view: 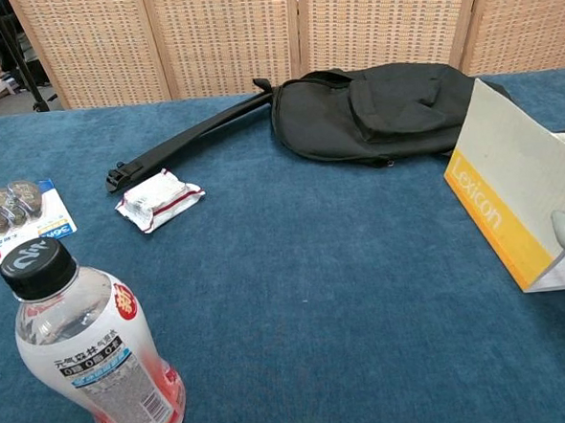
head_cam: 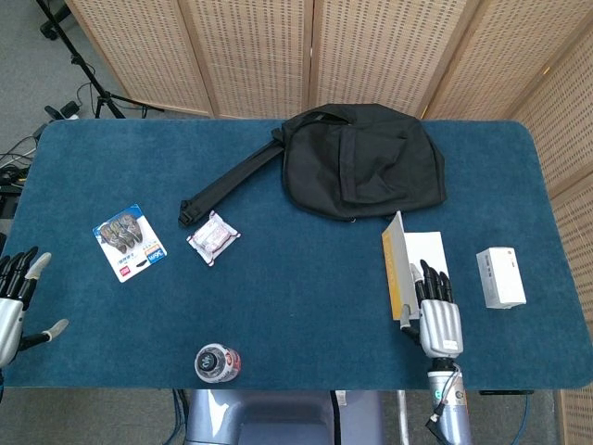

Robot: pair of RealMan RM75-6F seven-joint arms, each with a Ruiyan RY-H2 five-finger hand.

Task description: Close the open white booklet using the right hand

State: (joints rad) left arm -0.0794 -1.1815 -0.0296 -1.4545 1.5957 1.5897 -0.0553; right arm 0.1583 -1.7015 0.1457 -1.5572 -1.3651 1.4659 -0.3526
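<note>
- Booklet [head_cam: 408, 267] just below black bag [head_cam: 363, 160], cover tilted up, half-closed.
- Right hand [head_cam: 439, 313] at booklet's near edge, fingers extended.
- White box [head_cam: 500, 277] right of booklet.
- Left hand [head_cam: 13, 301] far left, fingers spread.
</note>
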